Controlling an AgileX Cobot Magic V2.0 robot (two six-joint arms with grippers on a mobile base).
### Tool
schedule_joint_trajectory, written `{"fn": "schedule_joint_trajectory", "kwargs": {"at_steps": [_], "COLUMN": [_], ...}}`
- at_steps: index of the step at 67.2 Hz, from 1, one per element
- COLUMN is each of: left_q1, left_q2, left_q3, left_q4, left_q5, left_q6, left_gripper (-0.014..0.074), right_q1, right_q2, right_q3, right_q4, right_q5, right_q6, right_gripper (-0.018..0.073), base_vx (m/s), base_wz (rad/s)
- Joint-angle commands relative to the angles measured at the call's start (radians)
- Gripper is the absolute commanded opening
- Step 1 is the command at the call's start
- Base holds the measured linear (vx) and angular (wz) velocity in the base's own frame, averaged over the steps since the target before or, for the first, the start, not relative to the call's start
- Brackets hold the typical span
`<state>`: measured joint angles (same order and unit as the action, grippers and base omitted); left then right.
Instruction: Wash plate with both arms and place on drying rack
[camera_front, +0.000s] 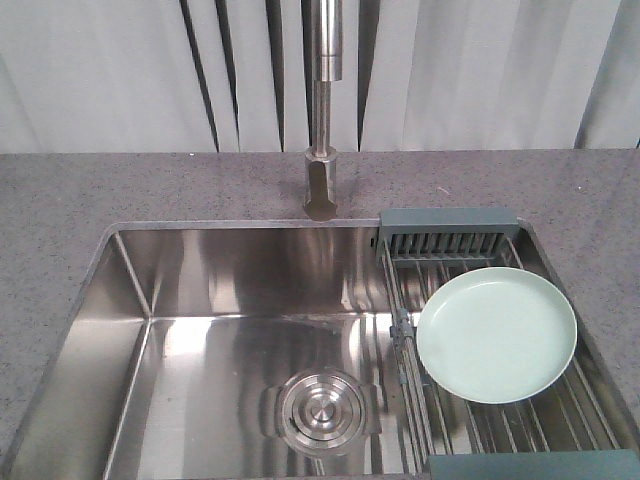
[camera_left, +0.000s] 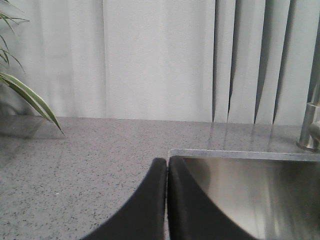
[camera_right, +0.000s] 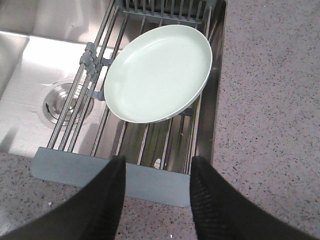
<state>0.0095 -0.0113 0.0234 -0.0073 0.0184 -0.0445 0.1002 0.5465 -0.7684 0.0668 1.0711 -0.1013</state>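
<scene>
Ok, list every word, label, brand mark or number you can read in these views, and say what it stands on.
None: no readable text in any view.
Round pale mint-green plate: plain, no mark.
Steel-rod drying rack with grey-blue end pieces: no label visible.
Brushed steel tap: no brand visible.
Steel sink, speckled grey counter: unmarked.
</scene>
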Motion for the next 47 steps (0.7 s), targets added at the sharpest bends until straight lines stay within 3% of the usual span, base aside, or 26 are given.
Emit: {"fn": "schedule_joint_trajectory", "kwargs": {"at_steps": [1, 8, 14, 19, 34, 47], "left_q1": [-0.001, -0.001, -0.001, -0.001, -0.001, -0.001], "left_q2": [-0.015, -0.015, -0.015, -0.015, -0.015, -0.015], "left_q3": [-0.029, -0.029, -0.029, -0.029, -0.029, -0.029], "left_q4": [-0.01, -0.01, -0.01, -0.01, -0.01, -0.01], "left_q5": [-0.076, -0.076, -0.076, -0.076, -0.076, -0.076], "left_q6": [-0.002, -0.002, -0.002, -0.002, -0.002, -0.002], "left_gripper": [-0.0006, -0.0006, -0.0006, -0.0006, -0.0006, -0.0006], "right_q1": [0.003, 0.003, 0.0, -0.027, -0.105, -0.105], "right_q2": [0.005, 0.005, -0.024, -0.058, -0.214, -0.37], "right_q3": [-0.024, -0.024, -0.001, 0.032, 0.253, 0.483], "right_q4": [-0.003, -0.004, -0.084, -0.085, -0.082, -0.079], "right_q5": [-0.059, -0.059, -0.087, -0.127, -0.494, -0.763], "right_q6": [-0.003, -0.004, -0.027, -0.023, 0.001, 0.001], "right_gripper": [0.0302, 0.0302, 0.0291, 0.0279, 0.0147, 0.0026], "base_vx": [0.0, 0.0, 0.0, 0.0, 0.0, 0.0], "base_wz": [0.0, 0.0, 0.0, 0.0, 0.0, 0.0]}}
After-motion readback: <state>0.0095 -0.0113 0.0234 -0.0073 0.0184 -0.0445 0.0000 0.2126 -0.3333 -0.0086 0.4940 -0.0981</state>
